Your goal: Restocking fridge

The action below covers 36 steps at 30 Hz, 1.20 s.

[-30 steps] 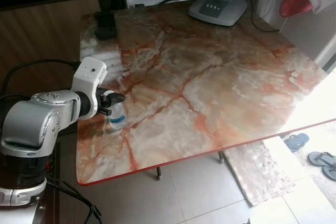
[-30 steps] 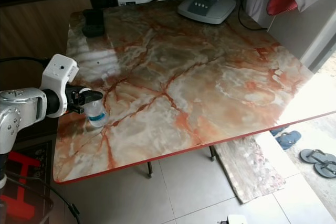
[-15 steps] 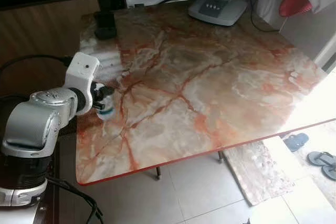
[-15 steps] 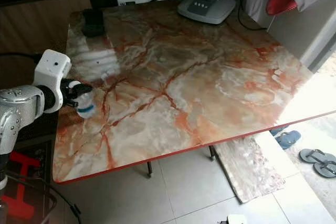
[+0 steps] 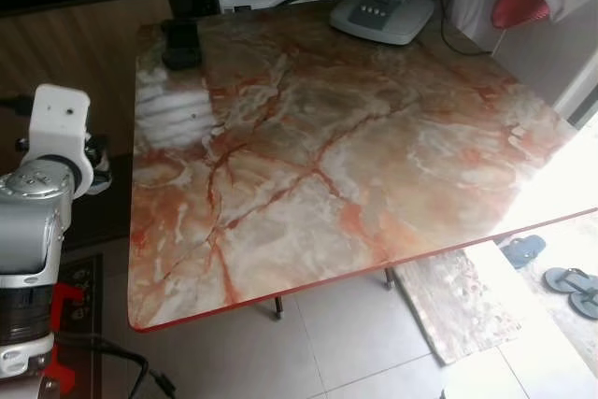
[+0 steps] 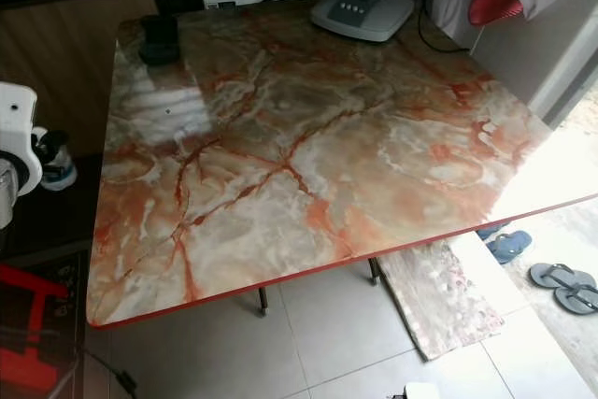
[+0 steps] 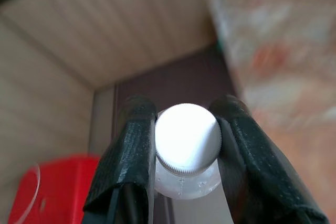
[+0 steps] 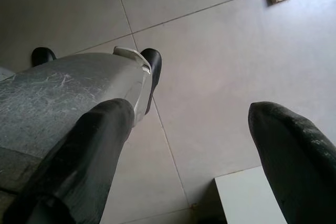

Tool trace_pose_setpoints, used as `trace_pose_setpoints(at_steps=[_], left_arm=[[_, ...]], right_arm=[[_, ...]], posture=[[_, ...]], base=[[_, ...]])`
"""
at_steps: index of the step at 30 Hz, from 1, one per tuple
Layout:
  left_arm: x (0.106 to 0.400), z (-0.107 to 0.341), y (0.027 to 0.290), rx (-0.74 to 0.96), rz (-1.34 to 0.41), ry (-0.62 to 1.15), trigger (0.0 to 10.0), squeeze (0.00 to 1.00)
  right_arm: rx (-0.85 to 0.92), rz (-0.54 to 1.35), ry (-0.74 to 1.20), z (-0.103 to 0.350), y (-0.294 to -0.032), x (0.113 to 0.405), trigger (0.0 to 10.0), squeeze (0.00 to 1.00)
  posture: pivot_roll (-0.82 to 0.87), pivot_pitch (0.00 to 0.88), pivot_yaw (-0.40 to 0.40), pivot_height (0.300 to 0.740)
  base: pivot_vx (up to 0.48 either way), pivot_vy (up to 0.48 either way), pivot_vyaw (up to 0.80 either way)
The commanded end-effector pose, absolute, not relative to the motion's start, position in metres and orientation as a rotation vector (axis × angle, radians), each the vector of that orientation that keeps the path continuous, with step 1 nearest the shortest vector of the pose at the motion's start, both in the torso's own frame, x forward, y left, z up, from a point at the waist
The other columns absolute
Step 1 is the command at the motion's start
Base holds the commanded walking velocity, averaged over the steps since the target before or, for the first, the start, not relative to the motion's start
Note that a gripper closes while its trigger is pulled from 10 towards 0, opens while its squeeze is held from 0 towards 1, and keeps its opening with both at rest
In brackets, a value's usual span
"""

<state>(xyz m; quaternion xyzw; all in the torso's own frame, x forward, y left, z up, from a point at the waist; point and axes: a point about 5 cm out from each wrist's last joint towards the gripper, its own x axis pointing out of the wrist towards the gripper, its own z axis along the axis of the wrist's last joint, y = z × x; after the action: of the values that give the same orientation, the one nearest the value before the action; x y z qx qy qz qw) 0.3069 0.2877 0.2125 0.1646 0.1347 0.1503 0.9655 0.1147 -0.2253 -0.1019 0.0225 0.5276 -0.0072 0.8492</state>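
Just off the marble bench's (image 5: 308, 165) left edge, the left claw (image 7: 186, 145) pinches a small white-capped bottle (image 7: 187, 140) by its neck above the dark floor, the right claw (image 8: 189, 145) hangs spread over pale tiles, and a fan base (image 5: 383, 14) stands on the bench's far edge.

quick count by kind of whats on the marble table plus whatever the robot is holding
black box-like object: 1, at the far left corner of the table
grey fan or lamp base: 1, at the far edge
white-capped bottle: 1, held off the table's left side by the left gripper
Total: 3
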Motion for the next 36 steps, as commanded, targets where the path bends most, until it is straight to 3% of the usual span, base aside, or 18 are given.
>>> trace_pose_setpoints(at_steps=[1,4,6,16,26,36], left_arm=[[0.301,0.200,0.301,0.319,0.368,0.288,10.0,0.00],[0.294,0.172,0.311,0.323,0.412,0.352,10.0,0.00],[0.279,0.128,0.320,0.307,0.436,0.433,10.0,0.00],[0.248,0.041,0.306,0.251,0.400,0.525,10.0,0.00],[0.219,-0.021,0.285,0.233,0.403,0.665,10.0,0.00],[0.198,-0.049,0.271,0.211,0.402,0.771,10.0,0.00]], right_arm=[[0.047,-0.007,1.141,-0.104,-0.224,0.107,10.0,0.00],[0.048,-0.006,1.141,-0.105,-0.224,0.107,10.0,0.00],[0.048,-0.009,1.141,-0.104,-0.225,0.107,10.0,0.00],[0.046,-0.013,1.137,-0.104,-0.226,0.107,10.0,0.00],[0.053,-0.024,1.133,-0.104,-0.226,0.106,10.0,0.00],[0.062,-0.037,1.130,-0.105,-0.224,0.103,10.0,0.00]], posture=[[0.17,0.125,-0.020,0.740],[0.17,0.124,-0.020,0.740],[0.16,0.126,-0.020,0.740],[0.16,0.128,-0.030,0.740],[0.15,0.122,-0.028,0.740],[0.13,0.104,-0.021,0.740]], base=[[0.000,0.000,0.00],[0.000,0.000,0.00],[0.000,0.000,0.00],[0.000,0.000,0.00],[0.000,0.000,0.00],[0.000,0.000,0.00]])
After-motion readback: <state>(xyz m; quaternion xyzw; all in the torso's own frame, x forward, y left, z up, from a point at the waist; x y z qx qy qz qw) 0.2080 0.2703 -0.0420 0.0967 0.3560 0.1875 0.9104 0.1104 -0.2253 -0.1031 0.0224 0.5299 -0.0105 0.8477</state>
